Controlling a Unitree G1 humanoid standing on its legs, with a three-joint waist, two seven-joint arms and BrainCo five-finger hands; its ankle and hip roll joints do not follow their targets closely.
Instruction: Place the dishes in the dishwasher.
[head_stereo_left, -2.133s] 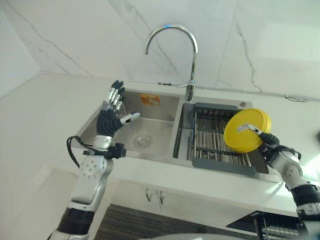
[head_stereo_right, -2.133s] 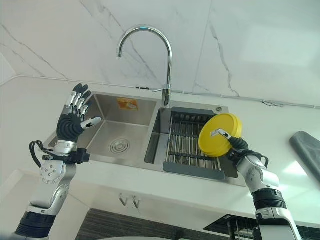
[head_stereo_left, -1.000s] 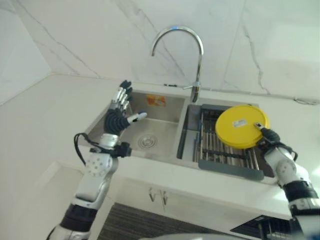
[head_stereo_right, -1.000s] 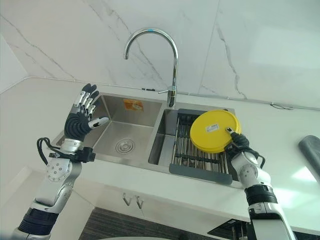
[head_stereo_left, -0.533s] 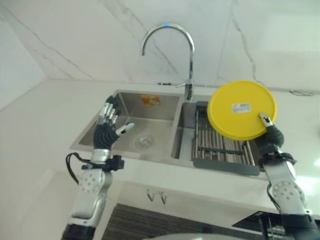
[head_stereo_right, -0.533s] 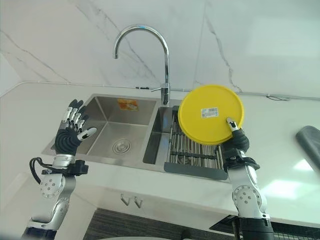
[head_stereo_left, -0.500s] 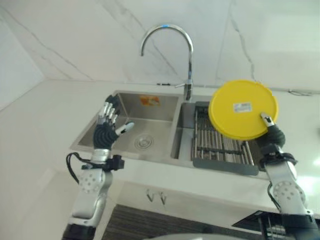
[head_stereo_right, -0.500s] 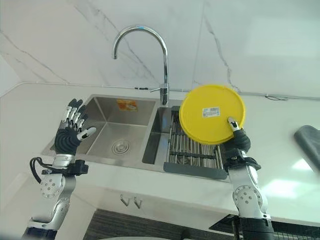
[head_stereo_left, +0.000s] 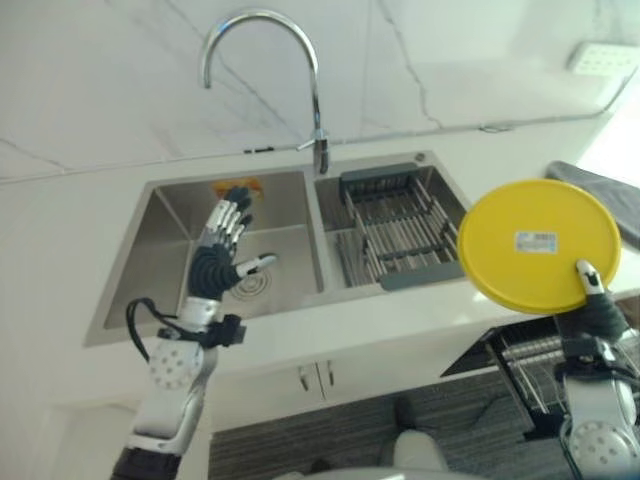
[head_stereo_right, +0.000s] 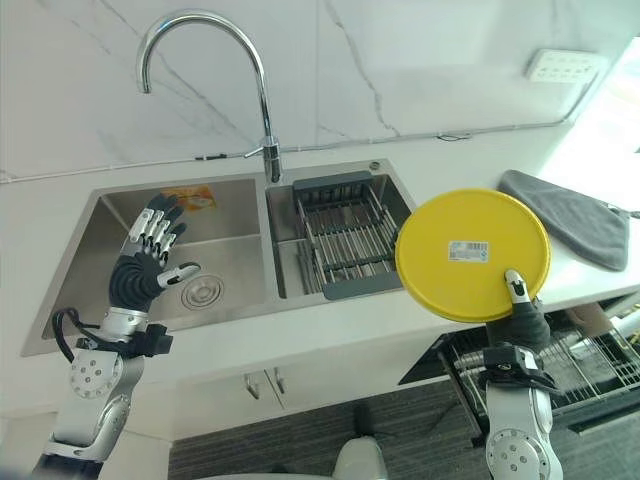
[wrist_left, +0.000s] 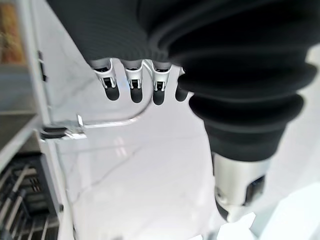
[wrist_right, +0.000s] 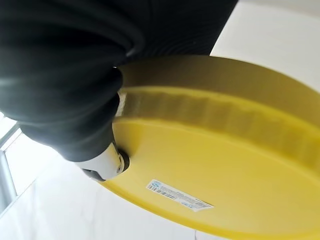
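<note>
A white stone worktop (head_stereo_right: 300, 345) runs across the middle of the head views, backed by a white marble-veined wall (head_stereo_right: 400, 70) that carries a white socket plate (head_stereo_right: 566, 66) in the upper right. Set into the worktop is a stainless steel double sink (head_stereo_right: 90, 262): the left basin has a round drain (head_stereo_right: 199, 293) and an orange sticker (head_stereo_right: 194, 197) on its back wall, and the right basin holds a dark grey drying rack with metal bars (head_stereo_right: 340, 240). A curved chrome tap (head_stereo_right: 262, 120) stands behind the divider between the basins.

The round yellow plate (head_stereo_right: 470, 255) is at the right of the head views, in front of the worktop edge and above the open dishwasher's wire rack (head_stereo_right: 580, 370) in the lower right corner. It stands nearly on edge, its underside with a small white label (head_stereo_right: 468, 250) facing the camera, its rim circular with no long axis. The right hand (head_stereo_right: 522, 310) clamps it at the lower rim; the thumb lies against the labelled face, as the right wrist view (wrist_right: 107, 162) also shows.

The left hand (head_stereo_right: 148, 262) is raised over the left basin, at the lower left, fingers straight and spread apart, thumb out, holding nothing.

A folded grey cloth (head_stereo_right: 570, 215) lies on the worktop at the right edge, just behind the plate. Below the worktop are white cabinet doors with small handles (head_stereo_right: 262, 383) and dark grey floor (head_stereo_right: 330, 440).
</note>
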